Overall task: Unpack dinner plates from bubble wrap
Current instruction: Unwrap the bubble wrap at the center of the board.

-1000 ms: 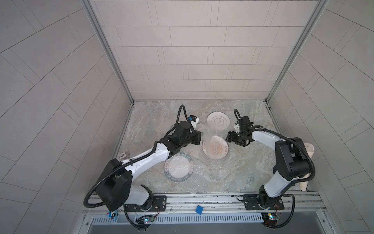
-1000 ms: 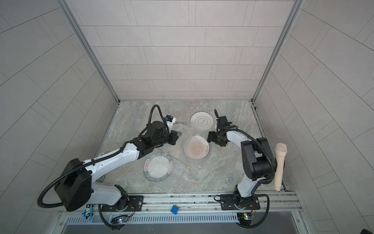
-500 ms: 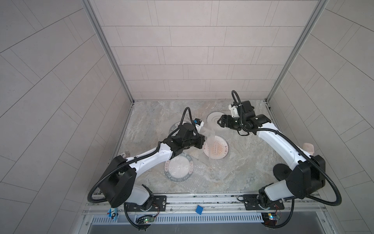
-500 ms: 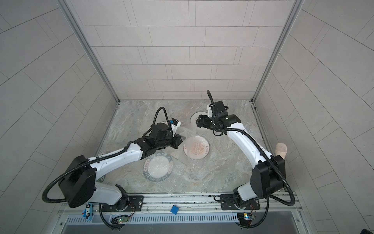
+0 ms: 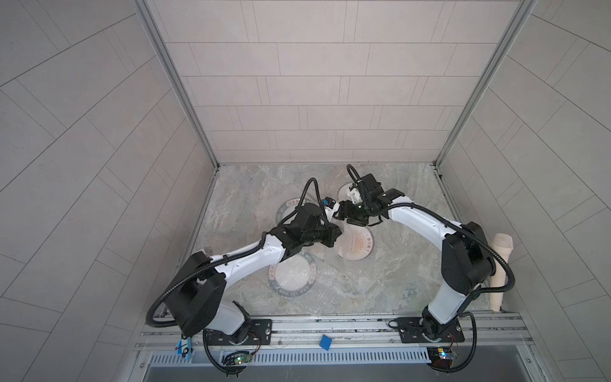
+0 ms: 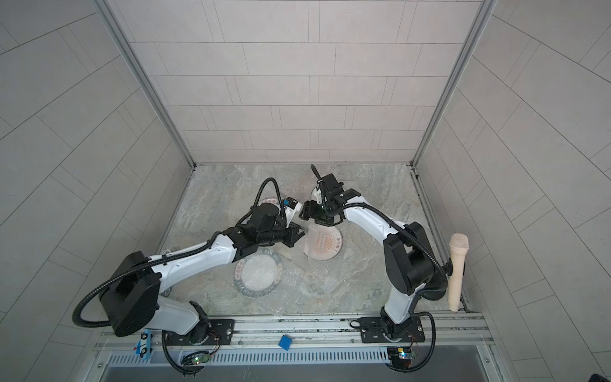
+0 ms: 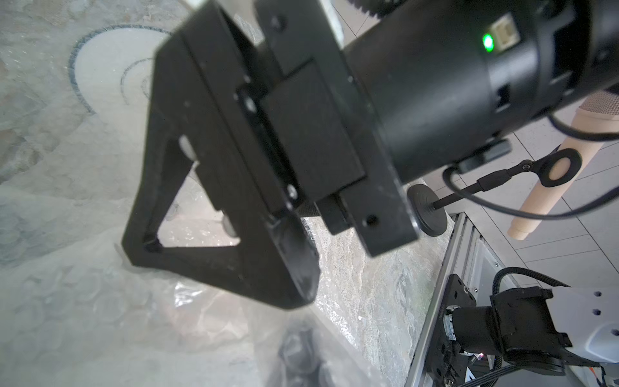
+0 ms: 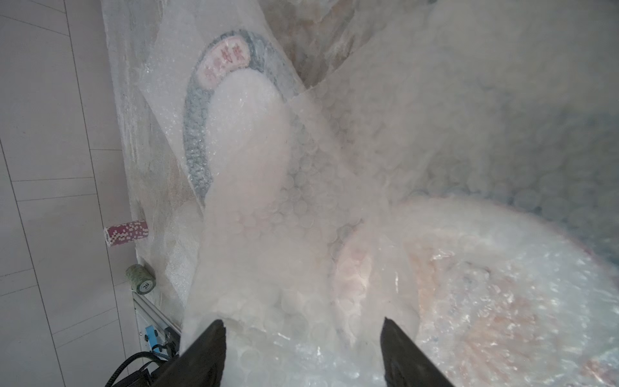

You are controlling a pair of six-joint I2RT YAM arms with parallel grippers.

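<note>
At the left of the marble tabletop (image 5: 238,205) in both top views, the left arm reaches from the lower left up toward the frame centre. Above its wrist the upper green-rimmed plate (image 5: 284,211) peeks out, partly covered by the arm. Below its forearm, at lower centre, the lower green-rimmed plate (image 5: 291,276) lies flat under a sheet of bubble wrap (image 5: 322,294) whose corner reaches the metal rail (image 5: 363,322) at the bottom.

At centre, the left tool (image 5: 332,236) is clenched on the raised edge of another sheet. That sheet stands up over the left part of the sunburst plate (image 5: 358,244). In the left wrist view this wrap drapes across the lower left and hazes the tool's own tips.

Just above the left tool in the frame, and near it, the right tool (image 5: 342,215) points leftward and down. In the right wrist view its black fingertips (image 8: 206,348) stand well apart, released, with dimpled wrap filling the space between them. Whether they touch it I cannot tell. The sunburst plate shows through the plastic at that view's lower right.

Behind the right wrist, at upper centre, the grey-ringed plate (image 5: 343,191) is mostly hidden. At the far right, a beige microphone on a black stand is by the wall.
</note>
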